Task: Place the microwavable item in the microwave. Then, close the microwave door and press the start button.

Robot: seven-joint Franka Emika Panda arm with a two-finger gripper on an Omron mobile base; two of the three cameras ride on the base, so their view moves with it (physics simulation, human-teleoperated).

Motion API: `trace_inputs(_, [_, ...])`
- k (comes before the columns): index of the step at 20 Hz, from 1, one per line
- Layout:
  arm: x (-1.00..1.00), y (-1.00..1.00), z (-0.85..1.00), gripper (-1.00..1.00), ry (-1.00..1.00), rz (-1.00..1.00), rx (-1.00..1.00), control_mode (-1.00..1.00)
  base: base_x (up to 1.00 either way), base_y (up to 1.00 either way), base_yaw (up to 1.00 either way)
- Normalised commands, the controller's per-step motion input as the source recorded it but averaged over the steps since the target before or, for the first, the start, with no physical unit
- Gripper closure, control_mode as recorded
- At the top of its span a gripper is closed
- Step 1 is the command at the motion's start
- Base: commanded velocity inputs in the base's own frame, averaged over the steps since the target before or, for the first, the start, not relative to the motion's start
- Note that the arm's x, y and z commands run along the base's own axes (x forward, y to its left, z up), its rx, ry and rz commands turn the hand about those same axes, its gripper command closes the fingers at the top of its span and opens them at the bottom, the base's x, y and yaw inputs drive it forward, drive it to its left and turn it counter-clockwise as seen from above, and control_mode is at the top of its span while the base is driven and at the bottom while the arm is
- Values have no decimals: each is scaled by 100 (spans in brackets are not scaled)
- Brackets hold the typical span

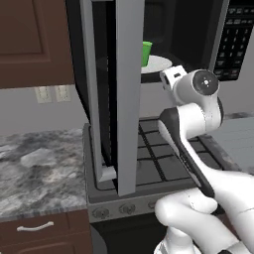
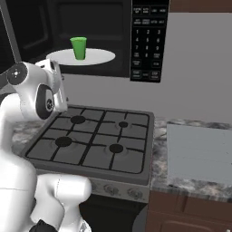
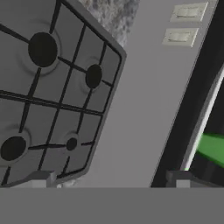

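Observation:
The small green cup [image 1: 147,53] [image 2: 79,47] stands upright on the white turntable plate [image 2: 97,56] inside the black microwave [image 2: 90,22]. The microwave door [image 1: 130,99] is swung wide open and seen edge-on at the left. My gripper [image 3: 110,179] is open with nothing between its fingertips [image 3: 41,178]. It hangs outside the microwave, below its opening and above the stove, apart from the cup. In the hand view a slice of the green cup [image 3: 213,148] shows at the right edge. The keypad [image 2: 147,41] [image 1: 233,39] sits on the microwave's right side.
A dark gas stove [image 2: 90,140] [image 3: 52,87] with several burners lies under the microwave. Marble counter [image 1: 34,163] runs to its left, with wall outlets [image 1: 49,93] above. A pale grey slab [image 2: 199,152] rests on the counter at right. Brown cabinet [image 1: 30,39] hangs upper left.

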Motion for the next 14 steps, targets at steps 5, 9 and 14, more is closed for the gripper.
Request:
trace_inputs(5, [-61,-58,0,-100,-1,-4,-27,-100,0,0,0])
trace_inputs(9, [-20,-39,-16,-100,0,-8,-41,-100,0,0,0])
trace_inputs(14, [-3,-15,-22,-100,0,-10,-51,-100,0,0,0])
